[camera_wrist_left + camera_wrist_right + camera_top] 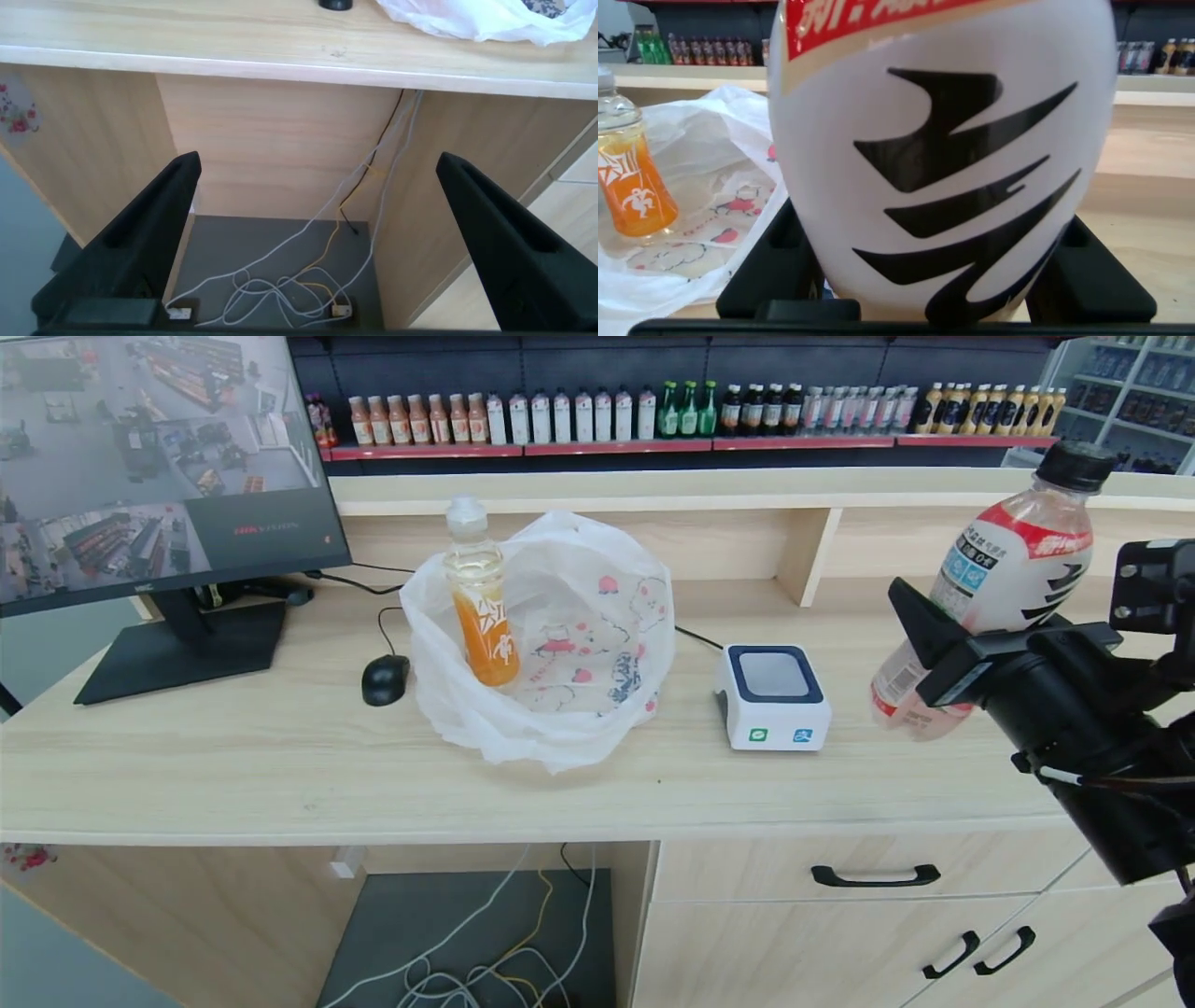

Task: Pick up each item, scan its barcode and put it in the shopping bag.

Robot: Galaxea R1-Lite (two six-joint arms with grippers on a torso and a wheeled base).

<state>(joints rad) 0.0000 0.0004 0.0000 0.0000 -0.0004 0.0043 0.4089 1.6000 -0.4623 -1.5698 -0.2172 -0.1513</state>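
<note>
Right end effector (962, 644) pinching a tilted white-labelled bottle (1013, 555) below its middle, in the air over the right end of the table (233, 775); so held, it may slip, or turn its barcode away from the scanner (773, 695). The scanner lies between it and the shopping bag (597, 635), whose upright orange bottle (481, 607) could be toppled. Left end effector (318, 196) spread wide, in front of the table's near edge.

Gripper (936, 297) holds white bottle (943, 140) well to the right of shopping bag (705, 126).

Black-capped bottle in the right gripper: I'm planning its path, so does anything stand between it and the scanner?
Nothing visible does. The bottle, held in the right gripper, hangs to the right of the scanner, with only bare counter between them.
</note>
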